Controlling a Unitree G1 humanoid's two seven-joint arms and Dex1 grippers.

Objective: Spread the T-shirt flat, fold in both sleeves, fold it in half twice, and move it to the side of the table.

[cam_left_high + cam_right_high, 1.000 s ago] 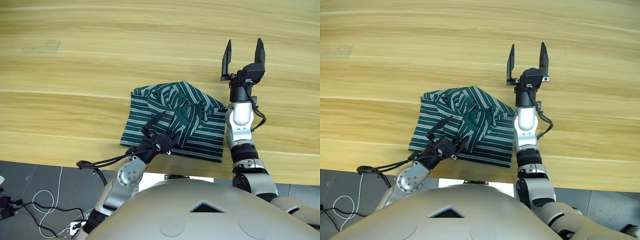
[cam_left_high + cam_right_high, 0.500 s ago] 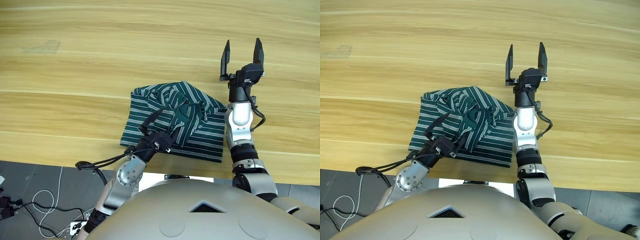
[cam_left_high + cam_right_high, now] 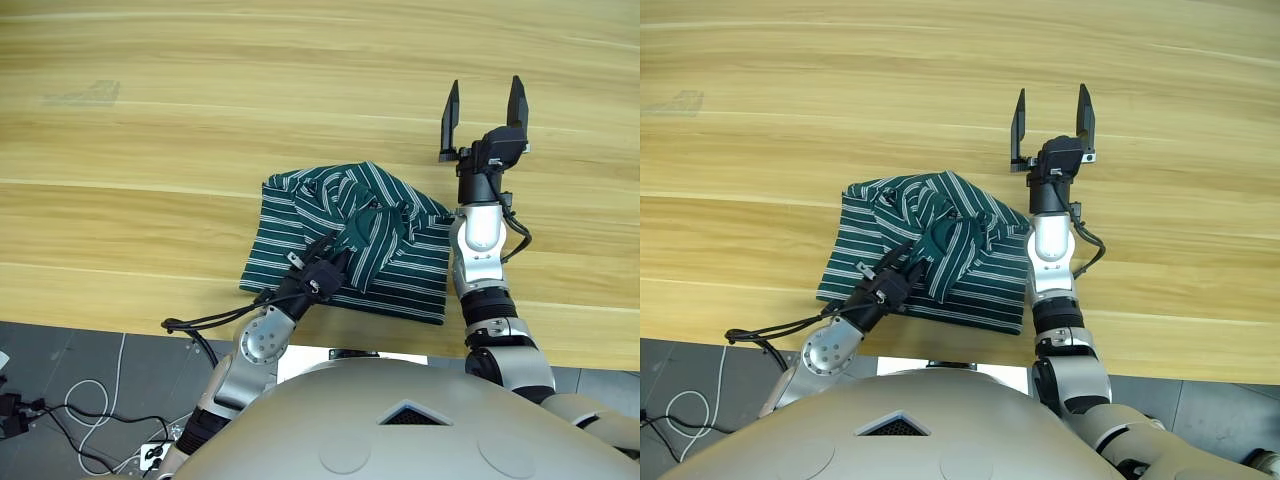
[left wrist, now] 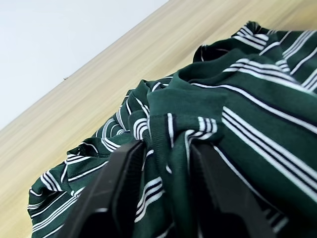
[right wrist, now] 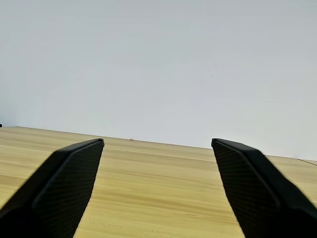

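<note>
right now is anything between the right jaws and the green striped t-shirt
Nothing visible. The open right jaws hang over bare light wooden table beyond the crumpled green white-striped T-shirt; the left jaws grip its fabric.

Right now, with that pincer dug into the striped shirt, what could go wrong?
1. The left pincer is shut on a bunched fold of the T-shirt, perhaps several layers; pulling may drag the heap instead of spreading it.
2. The shirt lies near the front edge of the table, so a pull toward the robot might slide it off.
3. The right pincer is open over bare wood, pinning nothing down.
</note>
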